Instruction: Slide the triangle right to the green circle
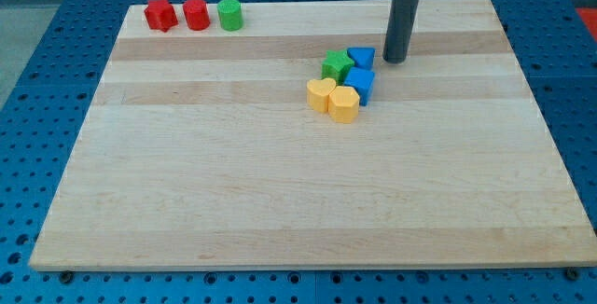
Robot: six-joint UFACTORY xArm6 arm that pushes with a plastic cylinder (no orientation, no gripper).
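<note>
A blue triangle (362,58) lies right of the board's middle, near the view's top, in a tight cluster. A green circle (230,14) stands at the top left, at the right end of a row. My tip (395,61) rests on the board just right of the blue triangle, a small gap apart.
The cluster also holds a green star (336,66), a blue cube (360,85), a yellow heart (321,94) and a yellow block (343,104). A red star (160,14) and a red cylinder (196,14) stand left of the green circle. The wooden board (280,183) lies on a blue pegboard.
</note>
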